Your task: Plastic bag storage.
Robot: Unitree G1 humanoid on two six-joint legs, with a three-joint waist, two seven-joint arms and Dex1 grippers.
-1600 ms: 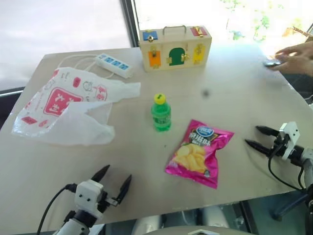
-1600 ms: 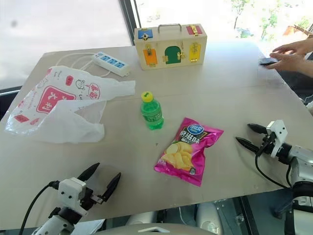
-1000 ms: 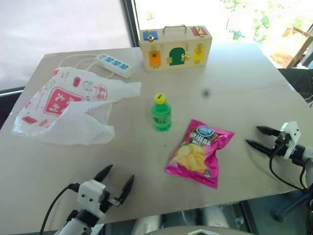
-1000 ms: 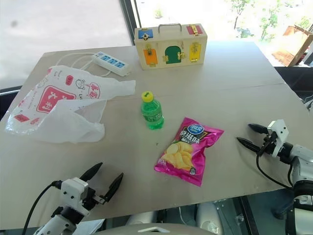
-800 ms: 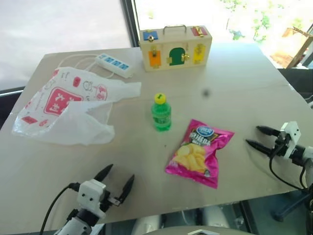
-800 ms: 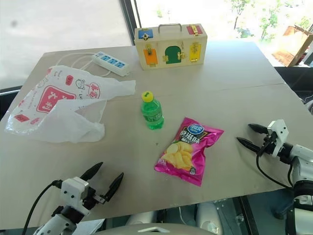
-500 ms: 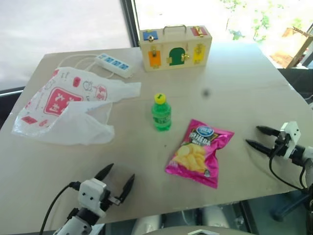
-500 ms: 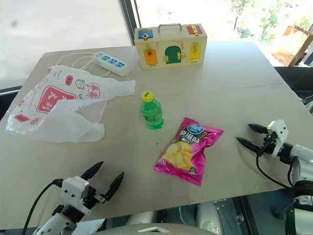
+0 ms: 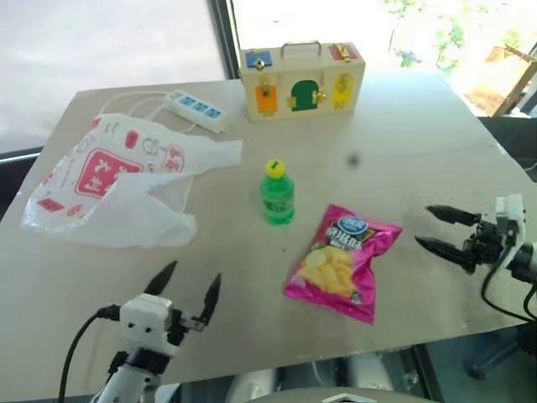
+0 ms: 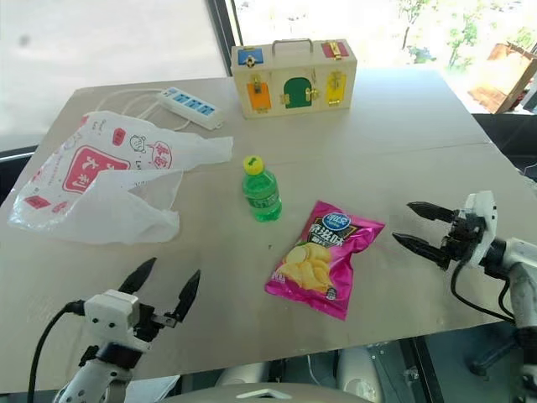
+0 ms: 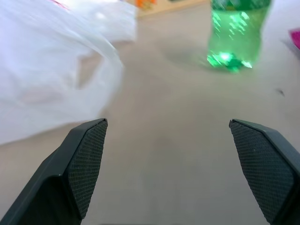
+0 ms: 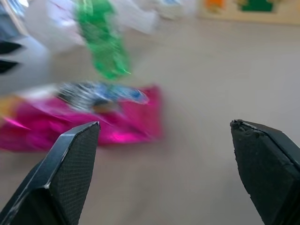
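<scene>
I see the table (image 9: 394, 143) carrying everything; I place the rest from the green bottle (image 9: 277, 195) at its middle. The bag (image 9: 117, 180) lies crumpled well left of the bottle, untouched; its red squares hold white characters I can't read. The toy case (image 9: 300, 80) stands behind the bottle. The pink chip packet (image 9: 341, 262) lies right of it and nearer me, its blue logo too small to read. The power strip (image 9: 195, 112) sits behind and left. My left gripper (image 9: 185, 290) hovers nearer me than the bottle, jaws spread, empty. My right gripper (image 9: 437, 228) hangs right of the packet, also spread and empty.
</scene>
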